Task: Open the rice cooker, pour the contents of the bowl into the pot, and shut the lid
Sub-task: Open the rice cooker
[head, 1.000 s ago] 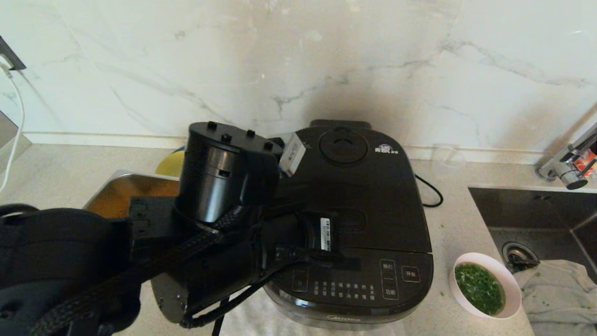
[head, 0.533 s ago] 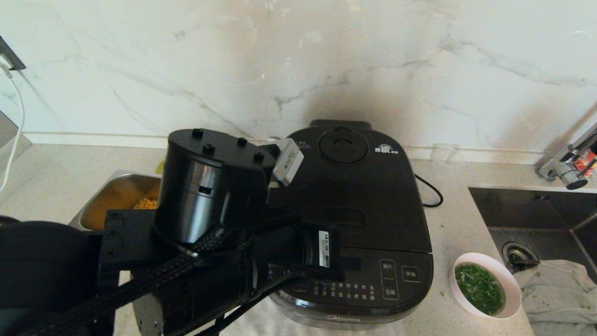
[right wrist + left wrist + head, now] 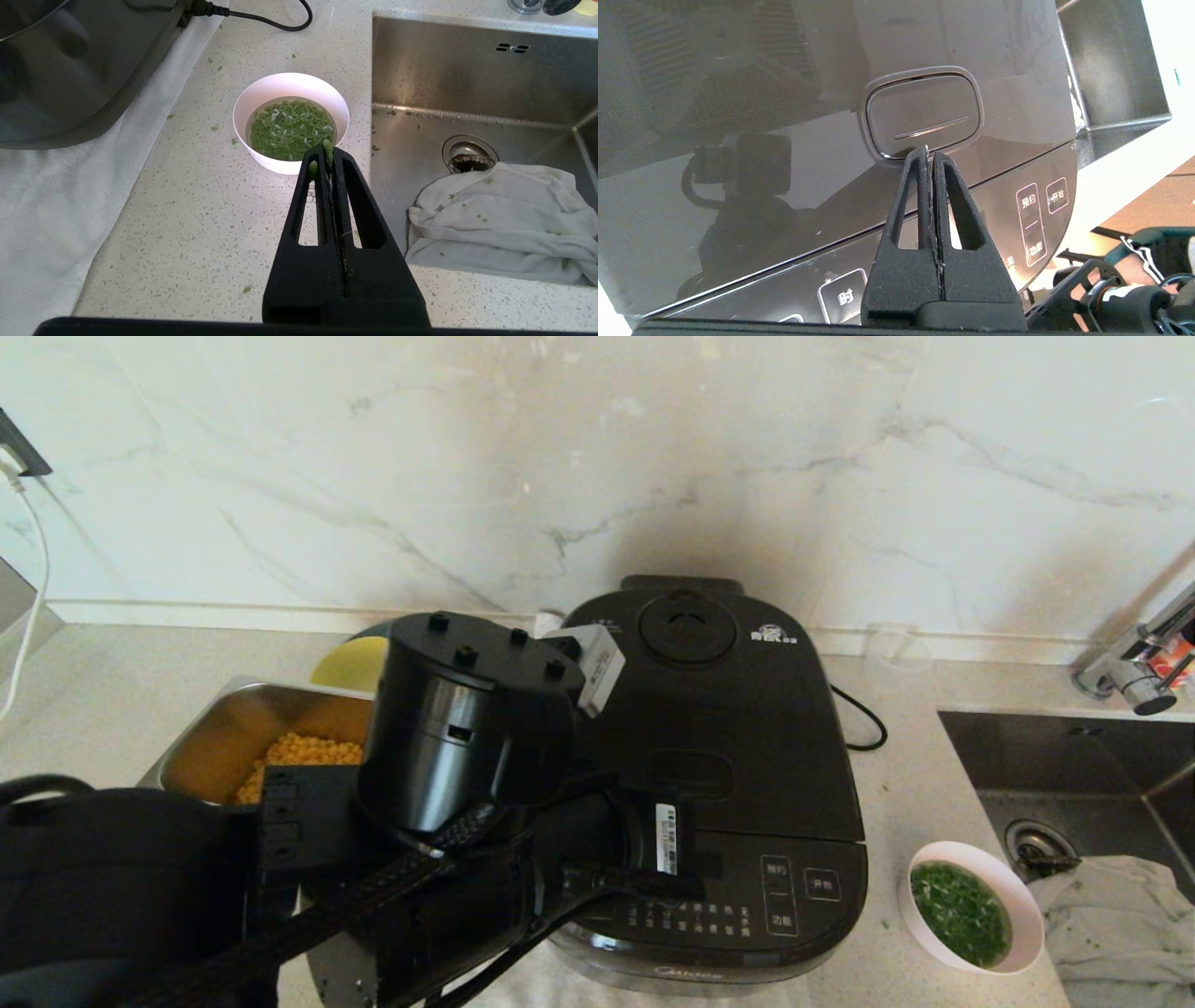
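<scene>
The left tool (image 3: pixel 927 156), clenched, points at the lid (image 3: pixel 719 709) release of the rice cooker (image 3: pixel 709 784). The right tool (image 3: pixel 327 154) (clenched too) hangs short of the bowl (image 3: pixel 290 121) near the table's (image 3: pixel 196 224) sink edge.

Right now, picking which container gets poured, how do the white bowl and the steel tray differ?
The bowl is small, round and white, right of the cooker; the tray is rectangular steel, on its left. The bowl holds green bits in liquid; the tray, yellow corn. Both sit on the counter.

The left arm (image 3: pixel 448 747) has swung back right after drifting left, uncovering more corn (image 3: pixel 294 761) in the tray (image 3: pixel 201 747); its wrist seems slightly lower over the cooker (image 3: pixel 738 728).
</scene>
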You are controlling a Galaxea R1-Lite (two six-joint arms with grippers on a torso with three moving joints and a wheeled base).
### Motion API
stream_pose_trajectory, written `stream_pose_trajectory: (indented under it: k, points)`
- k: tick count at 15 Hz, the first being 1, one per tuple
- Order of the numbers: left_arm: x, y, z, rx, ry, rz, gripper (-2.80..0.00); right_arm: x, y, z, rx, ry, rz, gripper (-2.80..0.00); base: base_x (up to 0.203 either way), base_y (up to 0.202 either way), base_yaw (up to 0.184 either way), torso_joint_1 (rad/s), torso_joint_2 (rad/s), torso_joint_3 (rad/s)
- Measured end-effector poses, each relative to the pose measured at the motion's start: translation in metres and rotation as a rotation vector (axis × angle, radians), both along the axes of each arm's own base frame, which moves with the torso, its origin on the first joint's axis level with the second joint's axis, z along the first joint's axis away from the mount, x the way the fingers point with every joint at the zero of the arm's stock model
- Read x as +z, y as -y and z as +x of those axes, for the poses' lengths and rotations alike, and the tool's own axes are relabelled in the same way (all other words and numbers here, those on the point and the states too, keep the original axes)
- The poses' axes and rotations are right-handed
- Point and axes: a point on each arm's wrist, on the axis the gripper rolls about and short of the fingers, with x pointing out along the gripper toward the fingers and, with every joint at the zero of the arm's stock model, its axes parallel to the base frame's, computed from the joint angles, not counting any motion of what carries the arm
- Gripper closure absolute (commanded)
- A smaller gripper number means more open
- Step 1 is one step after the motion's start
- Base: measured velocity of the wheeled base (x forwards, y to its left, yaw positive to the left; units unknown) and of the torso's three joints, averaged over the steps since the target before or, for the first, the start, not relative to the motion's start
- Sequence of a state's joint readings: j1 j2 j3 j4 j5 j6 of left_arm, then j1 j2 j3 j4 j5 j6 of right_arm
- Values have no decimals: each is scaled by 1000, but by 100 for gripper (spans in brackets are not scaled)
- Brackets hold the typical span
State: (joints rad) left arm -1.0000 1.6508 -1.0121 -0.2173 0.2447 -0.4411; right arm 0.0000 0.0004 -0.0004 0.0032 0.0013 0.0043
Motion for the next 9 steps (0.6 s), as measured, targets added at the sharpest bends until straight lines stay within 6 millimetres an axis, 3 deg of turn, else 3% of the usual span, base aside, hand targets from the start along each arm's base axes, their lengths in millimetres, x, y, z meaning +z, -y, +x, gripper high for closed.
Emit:
stream_pose_trajectory:
  k: [9]
  points:
    - [-5, 2, 6, 47, 7, 21, 0, 0, 0, 0, 0, 0, 0, 0, 0, 0, 0, 0, 0, 0]
